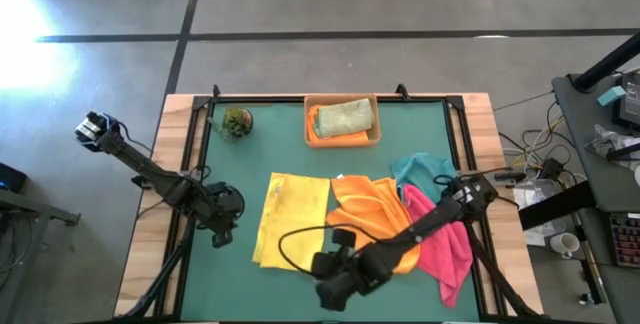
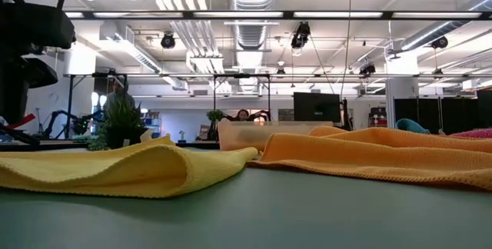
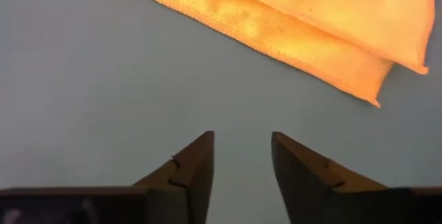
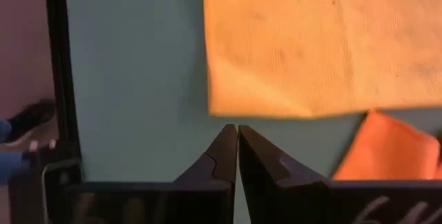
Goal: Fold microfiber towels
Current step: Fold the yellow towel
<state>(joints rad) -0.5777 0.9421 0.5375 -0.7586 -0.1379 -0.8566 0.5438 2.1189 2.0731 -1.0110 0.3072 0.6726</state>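
A yellow towel [image 1: 290,219] lies folded in two on the green table, its open edges [image 3: 290,41] in the left wrist view. My left gripper [image 1: 224,232] [image 3: 242,158] stands open just left of it, over bare table. My right gripper [image 1: 328,286] [image 4: 237,148] is shut and empty, raised above the table near the front edge, by the yellow towel's near right corner [image 4: 221,103]. An orange towel [image 1: 375,209] lies crumpled to the right of the yellow one, partly under a pink towel [image 1: 445,244]. A teal towel [image 1: 425,169] lies behind them.
A tan tray [image 1: 342,140] at the far middle holds a folded olive green towel [image 1: 345,116] on an orange one. A small green plant ball [image 1: 237,122] sits at the far left. Black rails [image 1: 200,154] frame the table. Bare green surface [image 1: 230,174] lies left of the yellow towel.
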